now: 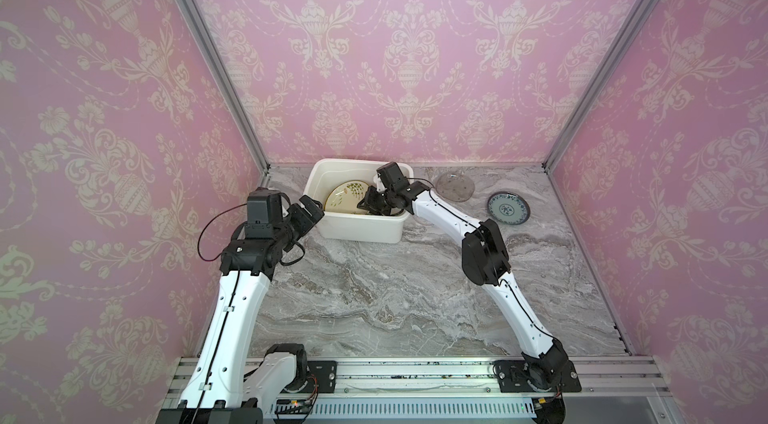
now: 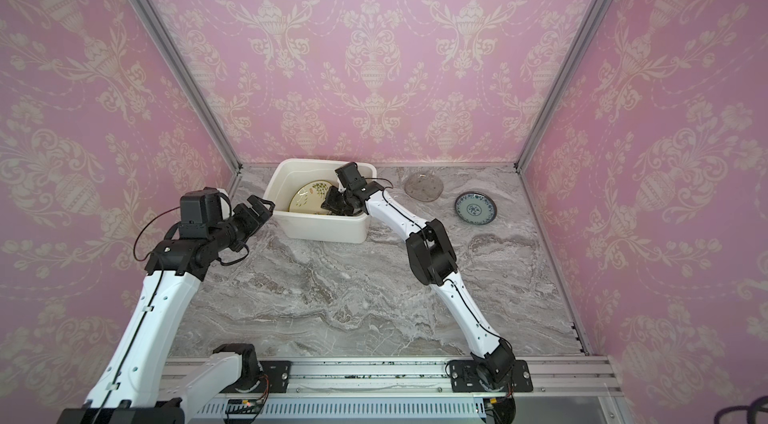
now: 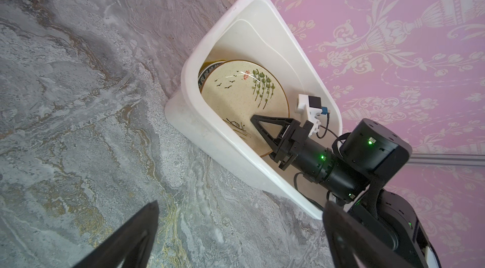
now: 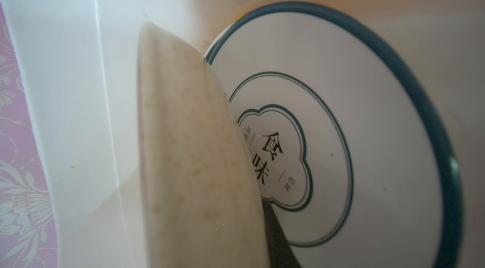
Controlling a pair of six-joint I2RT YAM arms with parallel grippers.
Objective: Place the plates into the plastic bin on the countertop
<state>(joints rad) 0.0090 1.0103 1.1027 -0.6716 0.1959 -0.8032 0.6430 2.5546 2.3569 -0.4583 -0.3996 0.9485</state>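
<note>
The plastic bin (image 1: 357, 230) sits at the worktop's (image 1: 374, 297) far edge, towards the left corner; inside it the cream plate (image 1: 343, 197) leans tilted over a dark-rimmed plate (image 4: 367, 90), its rim pinched by your right pincer (image 1: 365, 202); lower and release next, I judge; the smoky plate (image 1: 455, 186) and blue-patterned plate (image 1: 508, 208) lie near the far right corner; your left pincer (image 1: 313, 216) hangs spread beside the bin.

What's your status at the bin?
Right end effector shut on cream sprig plate, inside plastic bin. Left end effector open, beside bin. Glass plate, blue plate on countertop. Nothing blocking.
</note>
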